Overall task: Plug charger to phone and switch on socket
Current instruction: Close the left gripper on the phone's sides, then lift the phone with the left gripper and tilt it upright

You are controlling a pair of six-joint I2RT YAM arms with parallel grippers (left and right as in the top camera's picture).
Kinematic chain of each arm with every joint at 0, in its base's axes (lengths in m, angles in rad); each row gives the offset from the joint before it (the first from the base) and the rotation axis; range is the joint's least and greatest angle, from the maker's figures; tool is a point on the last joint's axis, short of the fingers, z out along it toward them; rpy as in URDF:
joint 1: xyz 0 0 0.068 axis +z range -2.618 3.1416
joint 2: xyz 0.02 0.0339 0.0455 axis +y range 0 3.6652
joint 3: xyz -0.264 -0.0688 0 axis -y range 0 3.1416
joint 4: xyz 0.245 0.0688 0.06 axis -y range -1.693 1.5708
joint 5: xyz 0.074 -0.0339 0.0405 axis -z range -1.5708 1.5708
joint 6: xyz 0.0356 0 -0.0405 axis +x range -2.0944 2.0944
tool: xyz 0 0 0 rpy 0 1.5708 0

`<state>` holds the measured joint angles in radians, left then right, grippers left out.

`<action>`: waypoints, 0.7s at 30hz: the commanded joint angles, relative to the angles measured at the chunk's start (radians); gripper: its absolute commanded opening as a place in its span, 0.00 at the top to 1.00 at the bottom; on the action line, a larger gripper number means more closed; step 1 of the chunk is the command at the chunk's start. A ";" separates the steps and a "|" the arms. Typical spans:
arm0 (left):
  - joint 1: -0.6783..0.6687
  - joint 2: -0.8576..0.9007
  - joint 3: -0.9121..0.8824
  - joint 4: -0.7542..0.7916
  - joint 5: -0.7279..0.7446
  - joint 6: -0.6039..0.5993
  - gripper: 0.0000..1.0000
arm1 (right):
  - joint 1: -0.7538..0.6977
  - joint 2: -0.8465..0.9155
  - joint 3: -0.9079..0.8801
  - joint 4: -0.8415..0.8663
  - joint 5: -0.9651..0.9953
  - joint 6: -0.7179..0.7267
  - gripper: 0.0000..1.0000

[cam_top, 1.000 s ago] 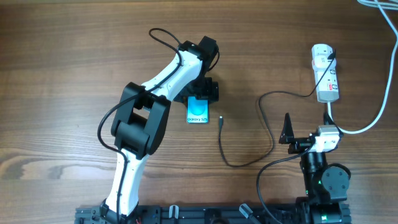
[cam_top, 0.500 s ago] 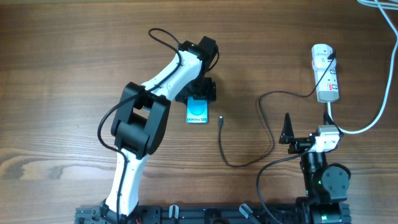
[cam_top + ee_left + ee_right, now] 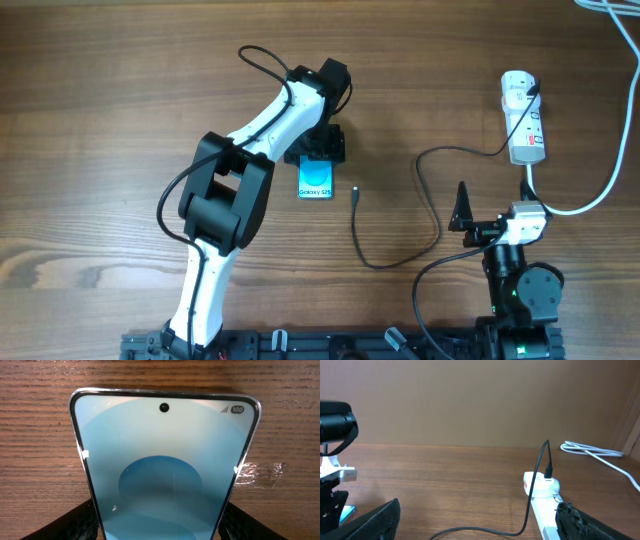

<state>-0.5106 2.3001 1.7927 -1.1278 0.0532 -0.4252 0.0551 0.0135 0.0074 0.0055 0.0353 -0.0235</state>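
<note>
We see the phone (image 3: 316, 179) lying flat on the wooden table (image 3: 100, 120), screen up and lit, near the middle. The left gripper (image 3: 320, 150) reaches down over its far end. In the left wrist view its two dark fingers (image 3: 70, 522) sit by the phone's two long edges, but we read it as not yet clamped on the phone.

The charger (image 3: 438, 232) is a thin black cable. Its small connector tip (image 3: 355, 194) lies on the wood just to the right of the phone, not touching it. From the tip the cable runs toward the robot base, loops round to the right, and climbs to the socket (image 3: 524, 125), where its other end is plugged in at the far end. The socket lies on the right side of the table, well apart from the phone, and a white cord (image 3: 612, 187) curves away from its near end.

The right gripper (image 3: 477, 505) hangs near its base, beside the cable loop. Its fingers are spread wide apart and hold nothing.
</note>
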 commanded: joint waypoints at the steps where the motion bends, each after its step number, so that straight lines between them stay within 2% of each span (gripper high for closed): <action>1: -0.003 0.011 0.013 -0.009 0.021 -0.029 0.26 | -0.004 -0.009 -0.002 0.005 0.016 -0.001 0.00; 4: -0.002 -0.021 0.023 -0.016 0.051 -0.032 0.28 | -0.004 -0.009 -0.002 0.005 0.016 -0.001 0.00; 15: 0.057 -0.182 0.036 -0.079 0.393 -0.033 0.28 | -0.004 -0.009 -0.002 0.005 0.016 -0.001 0.00; 21: 0.106 -0.209 0.036 -0.088 0.769 -0.032 0.27 | -0.004 -0.009 -0.002 0.005 0.016 -0.001 0.00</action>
<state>-0.4309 2.1311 1.8057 -1.2125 0.5224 -0.4515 0.0551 0.0135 0.0074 0.0055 0.0353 -0.0238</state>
